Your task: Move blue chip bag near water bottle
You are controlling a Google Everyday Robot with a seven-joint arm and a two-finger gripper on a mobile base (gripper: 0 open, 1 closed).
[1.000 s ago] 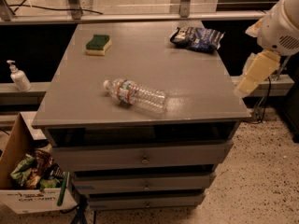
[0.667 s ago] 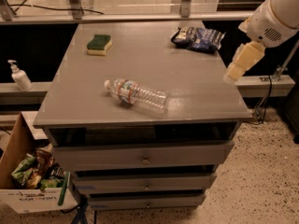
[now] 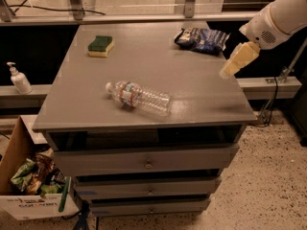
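Observation:
The blue chip bag [image 3: 202,39] lies crinkled at the far right corner of the grey cabinet top [image 3: 144,75]. The water bottle [image 3: 139,97] lies on its side near the middle front, white cap pointing left, red-and-blue label band near the cap. My gripper [image 3: 230,70] hangs from the white arm at the right edge of the top, above the surface, just right of and nearer than the chip bag. It holds nothing.
A green-and-yellow sponge [image 3: 100,46] sits at the far left of the top. A white pump dispenser bottle [image 3: 18,78] stands on the ledge to the left. A cardboard box [image 3: 29,186] of snack bags sits on the floor at lower left. Drawers [image 3: 146,163] are below.
My arm and gripper have moved left and slightly down, from off the right edge of the cabinet to over its right edge, closer to the chip bag. Nothing on the top has moved.

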